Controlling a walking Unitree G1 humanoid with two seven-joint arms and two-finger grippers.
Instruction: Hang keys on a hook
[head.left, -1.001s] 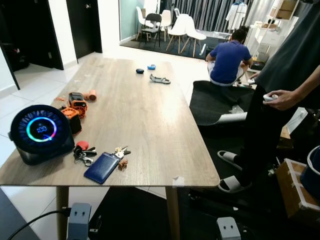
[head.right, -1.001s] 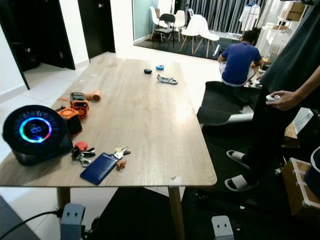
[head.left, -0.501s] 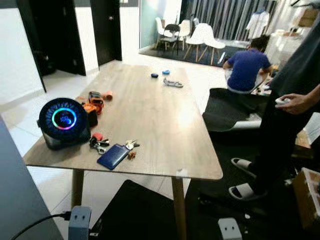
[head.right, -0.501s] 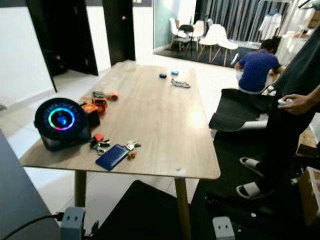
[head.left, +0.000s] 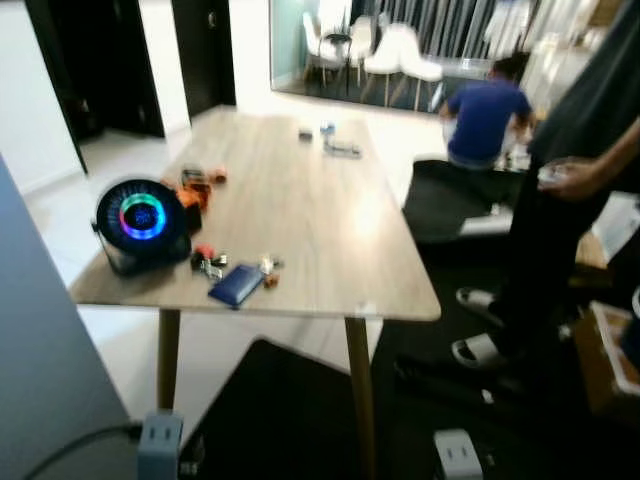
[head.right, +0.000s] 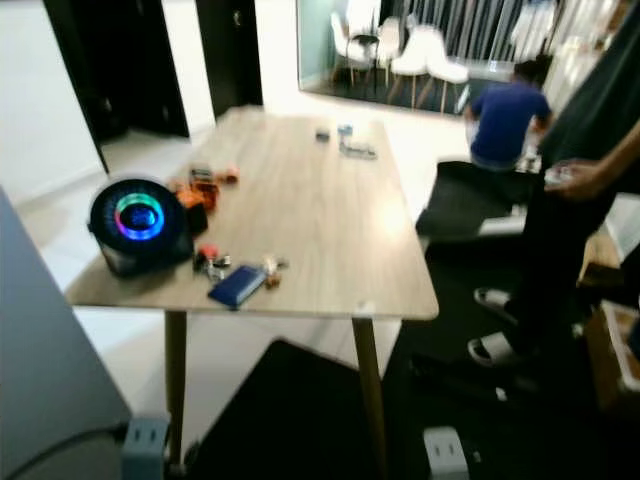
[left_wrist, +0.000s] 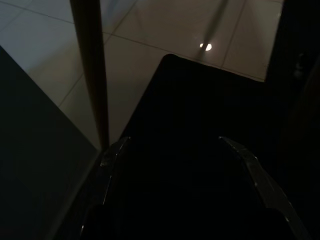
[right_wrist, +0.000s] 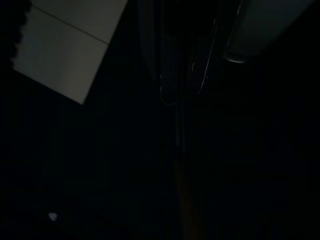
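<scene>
Keys, that small jangly metal bunch (head.left: 268, 265) by the flat blue wallet (head.left: 237, 285), look light and floppy, so grab the ring; the left gripper looks empty, can't tell if the right one is.

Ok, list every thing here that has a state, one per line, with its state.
round fan: lit, ring glowing blue and green, standing on the table.
keys: lying loose on the table, not yet hung.
blue wallet: lying flat beside the keys.
left hand: hanging low by a table leg, idle.
right hand: hanging in shade, idle.
person in blue: sitting on the floor.
</scene>
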